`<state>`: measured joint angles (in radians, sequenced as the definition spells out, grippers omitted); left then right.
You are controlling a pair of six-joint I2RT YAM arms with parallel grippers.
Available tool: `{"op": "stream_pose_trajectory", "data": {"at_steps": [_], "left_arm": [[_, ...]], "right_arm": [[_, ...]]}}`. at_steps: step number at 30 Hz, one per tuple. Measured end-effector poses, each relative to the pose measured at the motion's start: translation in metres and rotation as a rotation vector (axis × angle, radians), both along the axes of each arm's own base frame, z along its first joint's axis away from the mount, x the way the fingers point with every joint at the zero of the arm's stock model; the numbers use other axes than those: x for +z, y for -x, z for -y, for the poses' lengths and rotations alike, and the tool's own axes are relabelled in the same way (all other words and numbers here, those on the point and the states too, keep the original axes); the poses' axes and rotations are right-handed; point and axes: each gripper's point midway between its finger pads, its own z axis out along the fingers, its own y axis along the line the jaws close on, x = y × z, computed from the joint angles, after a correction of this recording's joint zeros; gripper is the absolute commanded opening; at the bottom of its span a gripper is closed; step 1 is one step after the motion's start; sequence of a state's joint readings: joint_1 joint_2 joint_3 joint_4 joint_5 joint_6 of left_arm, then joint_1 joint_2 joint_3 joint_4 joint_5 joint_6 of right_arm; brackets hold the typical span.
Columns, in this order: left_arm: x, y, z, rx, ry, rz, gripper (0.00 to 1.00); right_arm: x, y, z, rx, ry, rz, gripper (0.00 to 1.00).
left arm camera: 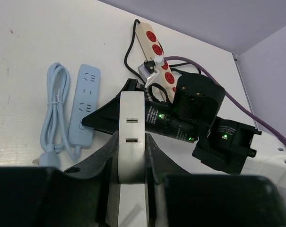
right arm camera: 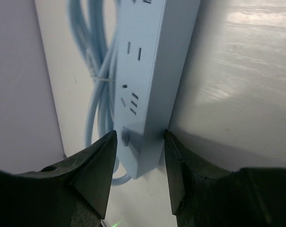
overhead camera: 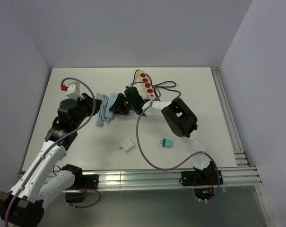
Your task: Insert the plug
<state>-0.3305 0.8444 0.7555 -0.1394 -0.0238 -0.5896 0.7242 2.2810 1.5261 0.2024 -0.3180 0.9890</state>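
Left gripper (left arm camera: 132, 144) was clamped on the white plug (left arm camera: 132, 106), a finger on each broad side. The face with two small slots pointed at the wrist camera, and the prongs were out of sight on the far end. The plug hung high above the blue power strip's bundled-cable side, so nothing was seated yet. Right gripper (right arm camera: 140, 156) sat astride one end of that strip with the jaws drawn in against both long sides, which looked to us like a hold-it-down grip. For the step in hand, we figured the trick was to slide the plug over until it sat square above one socket. Then match the prongs to the holes before any push, and press straight along the prongs while the right arm braced the strip against sliding. A tilted entry would likely jam or shove the strip sideways. A beige strip with red sockets (left arm camera: 157, 52) lay beyond the blue strip's far end, with the right arm's black body between them. A teal plug (overhead camera: 167, 143) and a spare white block (overhead camera: 127, 146) sat well apart from the blue strip, toward the arm bases. On writing: we couldn't read any brand or label, only socket holes on the strip and green lights on the right arm.
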Motion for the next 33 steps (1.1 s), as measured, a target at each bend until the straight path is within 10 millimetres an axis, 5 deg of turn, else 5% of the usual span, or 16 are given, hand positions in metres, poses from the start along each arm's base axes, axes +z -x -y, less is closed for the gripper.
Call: {"op": "stream_pose_trajectory", "data": {"at_steps": [14, 25, 33], "left_arm": [[0.009, 0.007, 0.001, -0.018, 0.009, 0.025, 0.00], [0.014, 0.014, 0.000, -0.029, 0.016, 0.037, 0.00], [0.014, 0.019, 0.001, -0.043, 0.018, 0.033, 0.00]], "right_arm": [[-0.007, -0.001, -0.003, -0.030, -0.028, -0.044, 0.44], [-0.011, 0.002, -0.003, -0.052, -0.059, -0.053, 0.12], [-0.013, 0.019, 0.001, -0.077, -0.095, -0.060, 0.11]]}}
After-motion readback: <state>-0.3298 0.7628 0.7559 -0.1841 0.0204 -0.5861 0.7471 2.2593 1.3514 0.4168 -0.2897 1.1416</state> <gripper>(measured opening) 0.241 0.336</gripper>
